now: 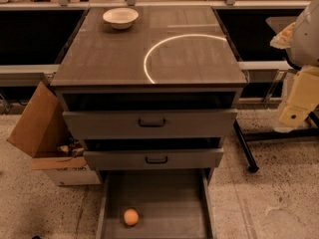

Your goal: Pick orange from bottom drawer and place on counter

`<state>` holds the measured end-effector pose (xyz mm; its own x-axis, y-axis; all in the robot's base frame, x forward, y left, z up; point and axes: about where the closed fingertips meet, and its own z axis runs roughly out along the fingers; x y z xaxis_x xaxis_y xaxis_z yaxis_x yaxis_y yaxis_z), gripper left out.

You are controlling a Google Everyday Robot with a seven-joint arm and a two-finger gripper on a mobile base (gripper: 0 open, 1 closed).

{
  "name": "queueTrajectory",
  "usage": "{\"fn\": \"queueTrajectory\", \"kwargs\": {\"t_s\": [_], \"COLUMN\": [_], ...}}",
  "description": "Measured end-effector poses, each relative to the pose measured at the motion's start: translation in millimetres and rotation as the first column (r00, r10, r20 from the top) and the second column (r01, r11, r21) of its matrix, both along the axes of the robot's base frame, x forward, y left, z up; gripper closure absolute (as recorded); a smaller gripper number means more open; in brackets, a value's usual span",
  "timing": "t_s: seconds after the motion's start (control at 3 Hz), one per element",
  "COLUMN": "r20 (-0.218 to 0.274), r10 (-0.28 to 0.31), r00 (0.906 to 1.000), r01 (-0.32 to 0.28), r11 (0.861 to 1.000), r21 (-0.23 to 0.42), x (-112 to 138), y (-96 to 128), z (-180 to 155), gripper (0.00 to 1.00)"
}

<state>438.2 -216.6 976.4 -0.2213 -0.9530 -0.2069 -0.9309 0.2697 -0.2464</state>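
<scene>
Over the speckled floor [269, 198] the bottom drawer [167, 195] sits open w/ the orange [131, 216] on its front-left floor, well down-left of our gripper [298, 101] (state: can't tell), which hangs right of the counter [99, 54].

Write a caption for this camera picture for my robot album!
An orange lies in the open bottom drawer, white bowl on the counter, gripper at the picture's right edge.

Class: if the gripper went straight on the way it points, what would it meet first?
The gripper, at the right edge beside the cabinet, seems to point downward. It would probably meet the speckled floor first, not the orange; depth is unclear.
</scene>
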Motion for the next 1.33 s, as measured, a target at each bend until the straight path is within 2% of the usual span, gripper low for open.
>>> {"fn": "queueTrajectory", "kwargs": {"t_s": [0.67,1.0,1.33], "r20": [0.007,0.018,0.015], "r10": [0.013,0.071,0.157], "r00": [0.9999,0.9973,0.9874], "r01": [-0.013,-0.072,-0.157], "r11": [1.0,0.992,0.962], "r21": [0.019,0.101,0.222], "x": [0.1,-0.8,-4.2], "y": [3.5,18.2,49.8], "z": [-2.3,-21.4,-61.1], "gripper": [0.0,0.0,0.0]}}
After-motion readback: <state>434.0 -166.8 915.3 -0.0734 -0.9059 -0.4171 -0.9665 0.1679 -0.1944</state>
